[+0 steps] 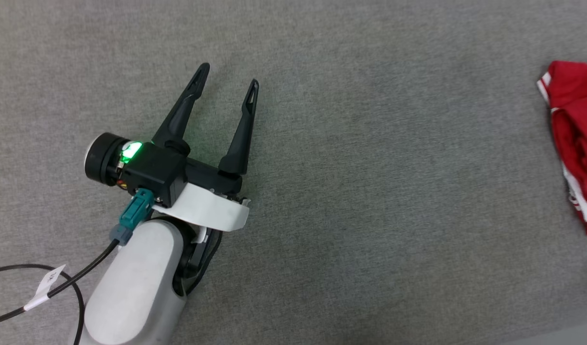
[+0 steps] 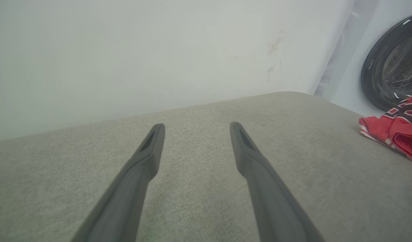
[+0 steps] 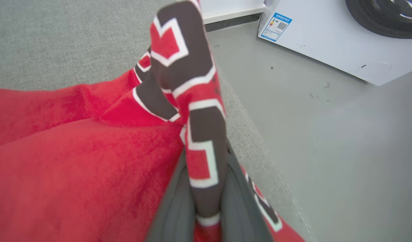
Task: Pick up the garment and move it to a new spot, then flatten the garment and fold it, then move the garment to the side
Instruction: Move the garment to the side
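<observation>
The garment (image 1: 573,143), a red jersey, lies bunched at the grey table's (image 1: 370,191) right edge, cut off by the frame. The right pincer (image 3: 207,188) is clamped on a fold of its black, white-outlined print, and the cloth hides its fingertips. The left pincer (image 1: 229,75) gapes wide and empty above the table. The contents of the washing machine (image 3: 327,43) cannot be made out.

Red garment (image 1: 573,143) cut off by the head view's right edge, its lettering crumpled beyond reading, right pincer (image 3: 207,201) fingertips buried under pinched fabric, washing machine (image 3: 327,47) door cropped at top, its label (image 3: 275,27) too small to read.
</observation>
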`<state>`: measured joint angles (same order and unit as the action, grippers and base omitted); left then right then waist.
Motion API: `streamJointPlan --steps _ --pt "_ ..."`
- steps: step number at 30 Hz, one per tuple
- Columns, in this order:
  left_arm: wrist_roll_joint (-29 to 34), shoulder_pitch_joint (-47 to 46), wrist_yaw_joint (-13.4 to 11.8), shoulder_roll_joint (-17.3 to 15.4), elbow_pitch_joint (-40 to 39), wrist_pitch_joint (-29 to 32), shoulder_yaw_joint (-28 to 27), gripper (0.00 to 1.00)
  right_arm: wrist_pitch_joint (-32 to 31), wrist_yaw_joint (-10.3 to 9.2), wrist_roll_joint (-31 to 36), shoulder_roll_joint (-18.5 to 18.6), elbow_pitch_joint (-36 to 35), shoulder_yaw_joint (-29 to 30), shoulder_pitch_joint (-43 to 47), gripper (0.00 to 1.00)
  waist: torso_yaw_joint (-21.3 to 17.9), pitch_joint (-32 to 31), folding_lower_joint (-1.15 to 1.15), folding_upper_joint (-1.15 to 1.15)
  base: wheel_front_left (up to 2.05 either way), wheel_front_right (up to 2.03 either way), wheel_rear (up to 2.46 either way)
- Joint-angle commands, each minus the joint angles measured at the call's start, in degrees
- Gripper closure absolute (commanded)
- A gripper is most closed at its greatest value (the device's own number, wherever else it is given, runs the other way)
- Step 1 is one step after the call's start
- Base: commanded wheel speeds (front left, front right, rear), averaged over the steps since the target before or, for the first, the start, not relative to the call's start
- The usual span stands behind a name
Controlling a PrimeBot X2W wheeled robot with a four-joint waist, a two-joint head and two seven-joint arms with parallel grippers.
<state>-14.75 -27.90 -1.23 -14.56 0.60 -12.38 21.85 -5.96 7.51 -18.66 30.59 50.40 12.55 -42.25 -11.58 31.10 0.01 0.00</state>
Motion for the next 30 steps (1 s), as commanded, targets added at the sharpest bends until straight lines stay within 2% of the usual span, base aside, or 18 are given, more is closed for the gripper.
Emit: streamJointPlan --steps 1,2,3,11,18,24,30 --pt "0.49 -0.98 0.08 -0.35 -0.48 0.16 0.1 0.0 1.12 -0.05 0.94 -0.57 1.18 0.71 -1.53 0.97 0.57 2.0 -0.01 0.0 0.0 0.0 0.0" --pt "0.53 -1.12 0.11 -0.41 -0.58 0.34 0.22 0.0 1.86 -0.05 1.53 -0.92 2.13 1.15 -1.8 0.65 0.55 2.13 -0.01 0.0 0.0 0.0 0.0" --pt "0.51 -1.26 0.12 -0.46 -0.63 0.41 0.37 0.0 2.6 -0.05 2.29 -1.13 3.26 1.58 -2.16 0.0 0.53 2.2 -0.01 0.0 0.0 0.0 0.0" --pt "-0.62 0.53 0.13 0.05 1.42 -0.38 0.93 0.0 9.12 -0.05 7.27 -1.27 11.46 5.27 -3.03 0.0 -0.07 -1.79 -0.01 0.0 0.0 0.0 0.0" --pt "-2.82 6.09 -0.71 1.17 4.61 -1.9 0.18 0.0 13.28 -0.05 9.33 -1.06 14.22 4.37 1.16 0.0 -0.31 -11.8 -0.01 0.0 0.0 0.0 0.0" --pt "-5.42 13.87 -2.82 1.63 5.96 -2.51 -2.55 0.0 16.37 -0.05 7.68 -4.39 11.3 -0.12 7.65 0.0 -0.66 -21.14 -0.01 0.0 0.0 0.0 0.0" --pt "-7.32 20.89 -4.93 1.65 5.31 -2.76 -5.61 0.0 18.53 -0.05 4.66 -9.42 3.5 -5.63 17.15 0.0 0.6 -27.71 -0.01 0.0 0.0 0.0 0.0"
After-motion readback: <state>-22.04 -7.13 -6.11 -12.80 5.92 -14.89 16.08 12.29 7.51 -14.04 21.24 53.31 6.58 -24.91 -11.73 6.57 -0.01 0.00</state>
